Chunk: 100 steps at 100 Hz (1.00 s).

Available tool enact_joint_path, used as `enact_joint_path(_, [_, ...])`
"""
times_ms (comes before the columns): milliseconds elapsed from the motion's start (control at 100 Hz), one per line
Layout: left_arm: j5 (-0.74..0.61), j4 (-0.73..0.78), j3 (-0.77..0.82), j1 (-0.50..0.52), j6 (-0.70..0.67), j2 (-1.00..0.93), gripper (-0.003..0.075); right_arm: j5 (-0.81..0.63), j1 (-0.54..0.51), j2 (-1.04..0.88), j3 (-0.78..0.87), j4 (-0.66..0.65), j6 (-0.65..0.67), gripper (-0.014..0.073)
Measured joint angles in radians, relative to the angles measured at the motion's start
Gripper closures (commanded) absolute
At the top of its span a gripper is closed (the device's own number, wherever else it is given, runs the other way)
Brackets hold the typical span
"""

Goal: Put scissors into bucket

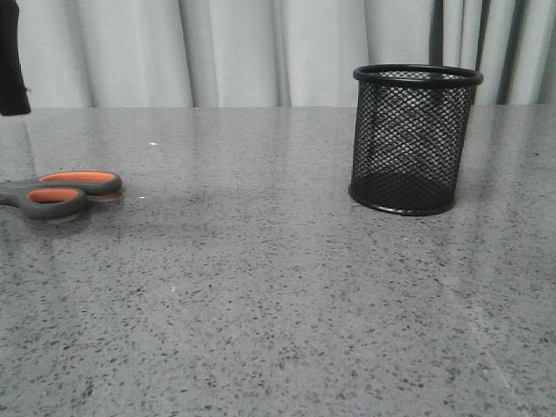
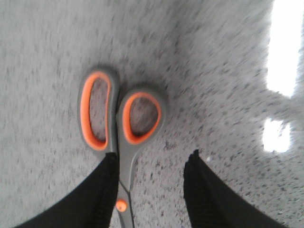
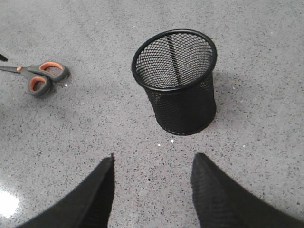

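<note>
On the speckled grey surface, the bucket stands upright and empty at right; the scissors lie flat at far left, well apart from it. Left gripper: jaws wide, hovering above the scissors, not yet closed. Right gripper: jaws wide, holding nothing, near the bucket. Judged stage: pre-grasp; lift, carry and drop remain

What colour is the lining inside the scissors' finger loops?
Orange, inside dark grey handles on the scissors; the left wrist view shows it best.
</note>
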Motion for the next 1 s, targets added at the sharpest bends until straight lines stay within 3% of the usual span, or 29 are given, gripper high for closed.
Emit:
enact_joint_path(240, [0.003,-0.135,-0.065,0.175,0.115,0.002,0.0404,-0.009,0.045,0.0,0.0,-0.029,0.0,0.0263])
enact_joint_path(390, [0.005,-0.155,-0.066,0.182,0.121,0.034,0.0325,-0.03,0.054,0.0,0.0,-0.039,0.0,0.0263])
enact_joint_path(1000, [0.012,-0.123,-0.127,0.182,0.121,0.267,0.0325,-0.042,0.063,0.0,0.0,-0.074,0.0,0.0263])
